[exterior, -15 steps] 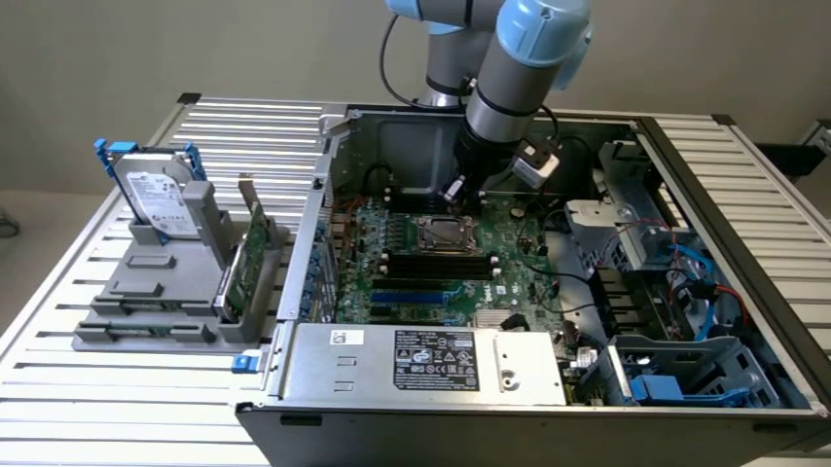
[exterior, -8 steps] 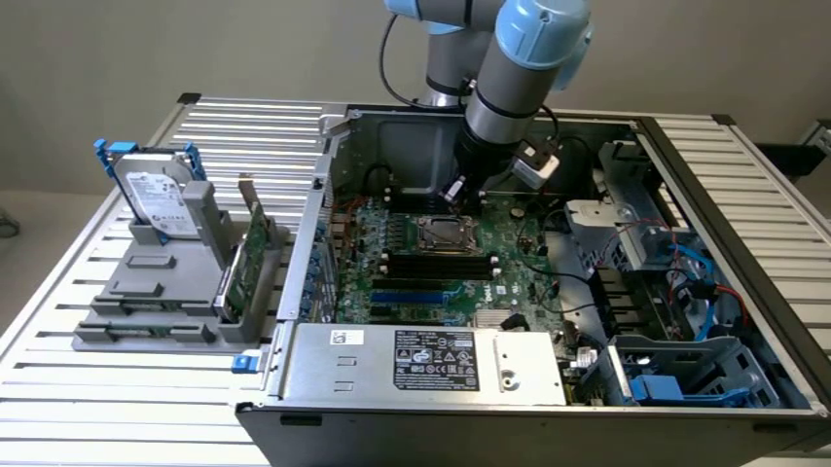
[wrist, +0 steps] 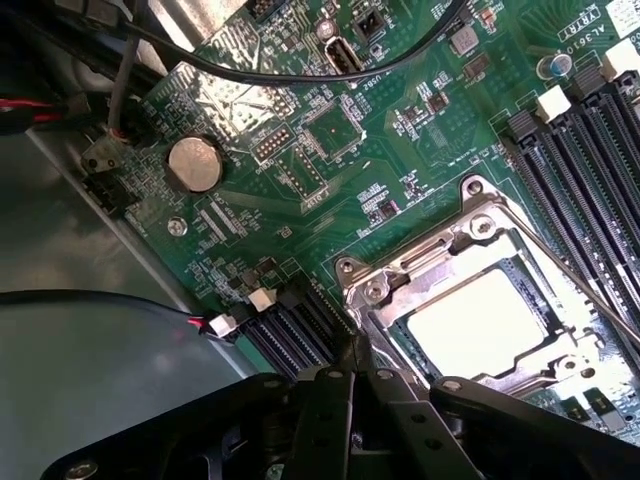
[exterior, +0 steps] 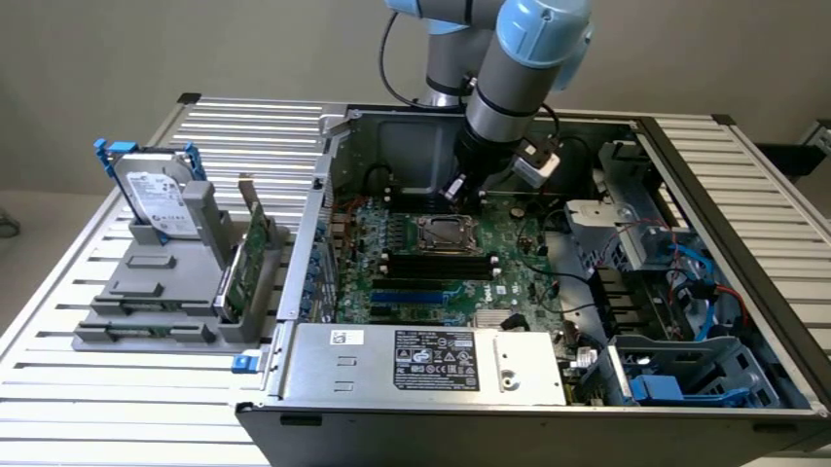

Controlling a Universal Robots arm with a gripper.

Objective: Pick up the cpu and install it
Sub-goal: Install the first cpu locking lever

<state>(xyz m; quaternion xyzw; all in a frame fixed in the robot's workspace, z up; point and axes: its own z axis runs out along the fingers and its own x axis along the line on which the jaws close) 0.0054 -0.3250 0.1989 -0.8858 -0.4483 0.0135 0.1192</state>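
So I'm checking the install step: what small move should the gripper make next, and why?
Probably a short straight lift. The gripper is shut with nothing visible in it, its tips close to a corner of the socket frame, and a pale square, likely the cpu, lies inside that frame.

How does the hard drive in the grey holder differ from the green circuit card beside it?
The hard drive is silver with a white label and blue brackets; the circuit card is green and bare. The drive is thick and leans back; the card is thin and stands on its edge. Both sit in the grey holder, outside the computer case.
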